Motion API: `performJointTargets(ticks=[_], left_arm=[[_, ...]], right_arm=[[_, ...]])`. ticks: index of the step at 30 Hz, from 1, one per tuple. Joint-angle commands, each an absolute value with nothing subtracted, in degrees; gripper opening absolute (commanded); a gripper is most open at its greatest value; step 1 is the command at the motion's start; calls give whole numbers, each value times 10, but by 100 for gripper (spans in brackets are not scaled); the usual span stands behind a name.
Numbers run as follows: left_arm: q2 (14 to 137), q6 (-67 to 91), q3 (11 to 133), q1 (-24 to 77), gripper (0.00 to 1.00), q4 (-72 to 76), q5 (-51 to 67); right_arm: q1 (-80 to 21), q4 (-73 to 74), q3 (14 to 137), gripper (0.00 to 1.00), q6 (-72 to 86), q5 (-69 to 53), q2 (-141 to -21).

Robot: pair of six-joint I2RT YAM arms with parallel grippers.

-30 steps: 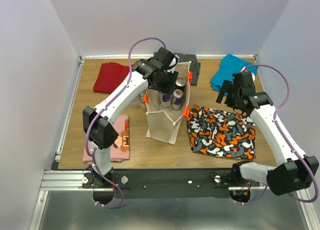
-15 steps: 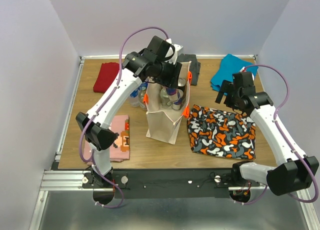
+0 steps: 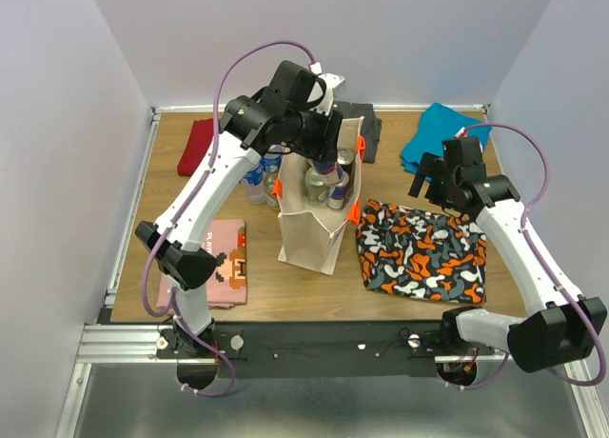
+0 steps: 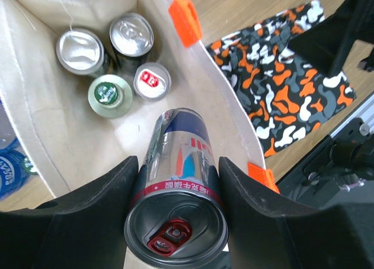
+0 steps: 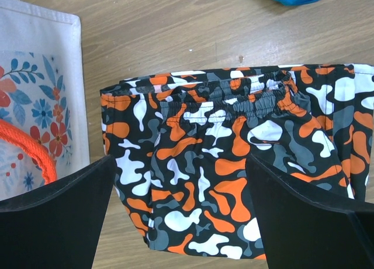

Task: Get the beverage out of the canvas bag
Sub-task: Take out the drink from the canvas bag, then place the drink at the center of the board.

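Left claw (image 4: 178,164): both fingers (image 4: 99,222) are pressed against the sides of a drink can (image 4: 175,193), silver and blue with a dark top and a red pull tab. The can fills the lower centre of the left wrist view. Its top faces the camera and its far end points down into the open mouth of the canvas bag (image 4: 70,134). I cannot tell whether that end is clear of the rim.

In the top view my left claw (image 3: 319,133) sits above the bag (image 3: 309,233), which stands upright at centre frame on the table (image 3: 285,286).

Bag contents, left wrist view, upper left of frame:
- a can with a dented silver top (image 4: 80,51)
- a second silver-topped can (image 4: 131,34), just right of the first
- a smaller can with a red tab (image 4: 152,80)
- a green bottle cap (image 4: 108,93), touching the small can

All four cluster at the far end of the bag. Two orange pieces (image 4: 185,19) sit on the rim along the right-hand wall.

Right claw (image 5: 181,210): fingers spread wide, nothing between them. It hangs over the camouflage shorts (image 5: 234,164), which lie flat on the table just right of the bag. In the right wrist view the bag's flower-printed side (image 5: 41,105) and an orange handle (image 5: 29,146) fill the left edge.

Also on the table, top view:
- two water bottles (image 3: 255,176), just left of the bag
- a red cloth (image 3: 198,143), upper left
- a pink pixel-print shirt (image 3: 228,267), lower left
- a dark grey cloth (image 3: 366,119), behind the bag
- a blue cloth (image 3: 433,138), upper right
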State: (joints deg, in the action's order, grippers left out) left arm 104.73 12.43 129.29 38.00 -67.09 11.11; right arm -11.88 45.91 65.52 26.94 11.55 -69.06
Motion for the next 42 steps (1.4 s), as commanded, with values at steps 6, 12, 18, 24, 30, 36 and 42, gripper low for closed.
performJointTargets(ticks=[6,12,18,24,30,36,42], left_arm=[[977,134,1325,379,0,-621,57],[955,145,1324,373,0,-603,29],[938,146,1323,363,0,-591,5],[911,149,1315,352,0,-571,-49],[862,156,1265,345,0,-538,-121],[825,163,1225,330,0,-525,-190],[813,199,1193,300,0,-564,-225]], right_arm=[[-114,445,659,100,271,97,-692],[-113,442,658,100,271,91,-694],[-113,441,656,100,272,89,-693],[-113,439,653,100,272,89,-693],[-114,435,650,100,272,86,-696],[-114,433,649,100,272,83,-697],[-114,432,649,100,272,80,-699]])
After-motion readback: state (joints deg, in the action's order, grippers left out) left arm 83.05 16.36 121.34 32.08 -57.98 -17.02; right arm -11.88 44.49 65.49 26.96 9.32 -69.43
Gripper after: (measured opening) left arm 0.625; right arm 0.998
